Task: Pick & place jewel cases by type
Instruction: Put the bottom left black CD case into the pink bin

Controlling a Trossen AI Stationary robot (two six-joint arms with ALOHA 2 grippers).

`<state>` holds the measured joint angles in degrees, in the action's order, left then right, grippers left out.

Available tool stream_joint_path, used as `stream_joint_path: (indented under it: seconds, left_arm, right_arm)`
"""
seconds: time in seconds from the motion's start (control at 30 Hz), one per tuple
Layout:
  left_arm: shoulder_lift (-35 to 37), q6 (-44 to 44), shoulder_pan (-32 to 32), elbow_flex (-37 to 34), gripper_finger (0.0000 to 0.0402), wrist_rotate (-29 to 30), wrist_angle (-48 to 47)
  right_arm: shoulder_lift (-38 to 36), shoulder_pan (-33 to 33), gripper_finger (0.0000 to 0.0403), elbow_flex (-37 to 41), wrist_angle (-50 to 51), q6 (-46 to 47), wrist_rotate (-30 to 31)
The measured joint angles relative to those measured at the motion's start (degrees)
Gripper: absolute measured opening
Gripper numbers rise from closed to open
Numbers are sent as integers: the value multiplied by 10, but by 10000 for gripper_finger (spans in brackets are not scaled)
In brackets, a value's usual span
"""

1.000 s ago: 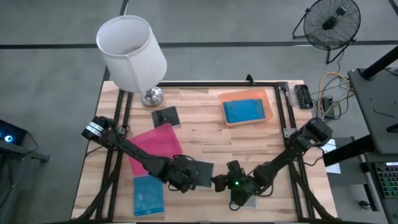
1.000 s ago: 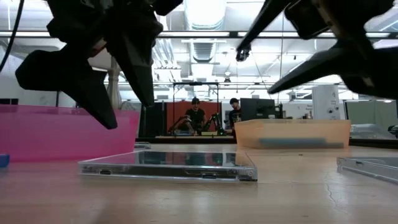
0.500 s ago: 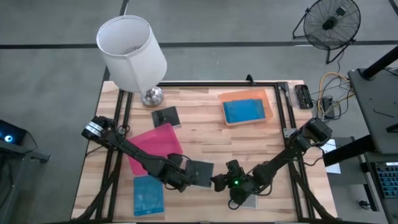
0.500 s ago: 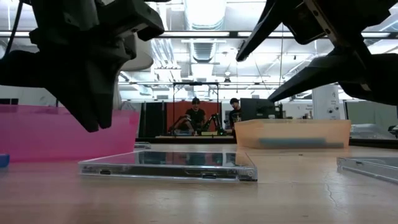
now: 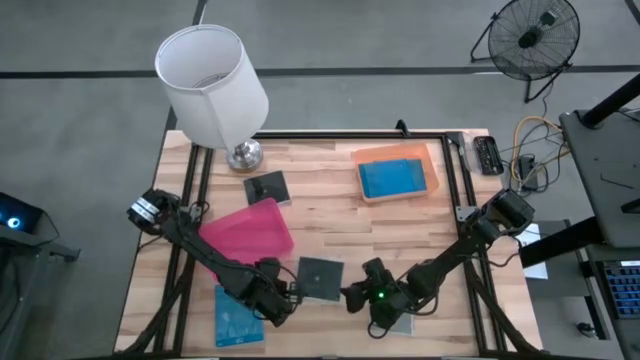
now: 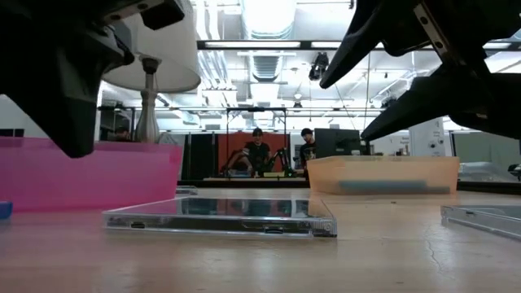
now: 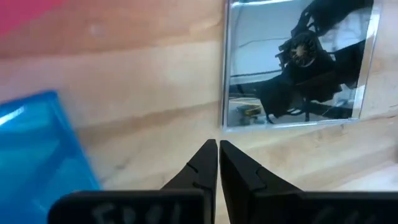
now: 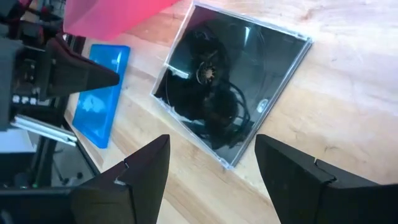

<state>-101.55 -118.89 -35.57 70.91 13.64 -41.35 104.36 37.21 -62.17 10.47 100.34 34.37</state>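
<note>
Left hand [image 5: 283, 303] clenched empty beside the dark case [image 5: 320, 277], right hand [image 5: 352, 293] released near it; risk: they collide reaching for it.

One jewel case [image 5: 320, 278] lies between both grippers, seemingly untouched.
</note>
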Motion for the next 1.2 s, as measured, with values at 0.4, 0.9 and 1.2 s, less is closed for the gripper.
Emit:
stream_joint_path:
  seconds: [0.4, 0.9, 1.2]
  left_arm:
    - [-36, -58, 19, 0, 0, 22, 3]
    - [-55, 23, 55, -6, 0, 19, 17]
    - [-55, 50, 57, -33, 0, 10, 73]
  right_arm:
    - [0, -3, 231, 12, 1, -34, -30]
    - [0, -10, 230, 34, 0, 74, -35]
    - [25, -27, 228, 34, -17, 160, -65]
